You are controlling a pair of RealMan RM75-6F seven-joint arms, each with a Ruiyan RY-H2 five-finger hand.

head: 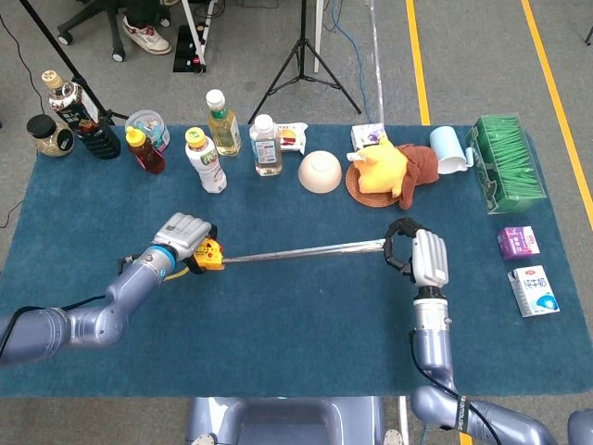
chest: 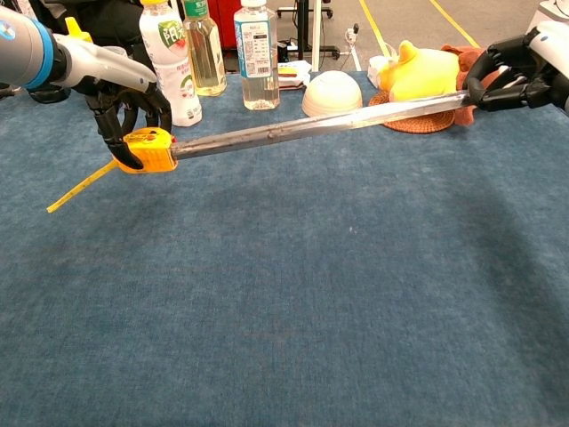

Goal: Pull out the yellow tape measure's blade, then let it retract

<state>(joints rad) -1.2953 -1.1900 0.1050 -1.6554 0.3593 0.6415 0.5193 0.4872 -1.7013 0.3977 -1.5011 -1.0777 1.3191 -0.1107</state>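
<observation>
My left hand (head: pixel 182 239) (chest: pixel 124 107) grips the yellow tape measure case (head: pixel 208 254) (chest: pixel 147 150) above the blue tablecloth at the left. The metal blade (head: pixel 306 250) (chest: pixel 311 125) stretches out from the case to the right, held off the cloth. My right hand (head: pixel 419 255) (chest: pixel 520 76) pinches the blade's far end. A yellow strap (chest: pixel 80 187) hangs from the case down to the cloth.
Along the far edge stand bottles (head: pixel 264 144), a white bowl (head: pixel 321 171), a yellow plush toy (head: pixel 387 167) on a woven mat, a blue cup (head: pixel 447 148) and a green box (head: pixel 508 162). Two small cartons (head: pixel 533 289) lie at the right edge.
</observation>
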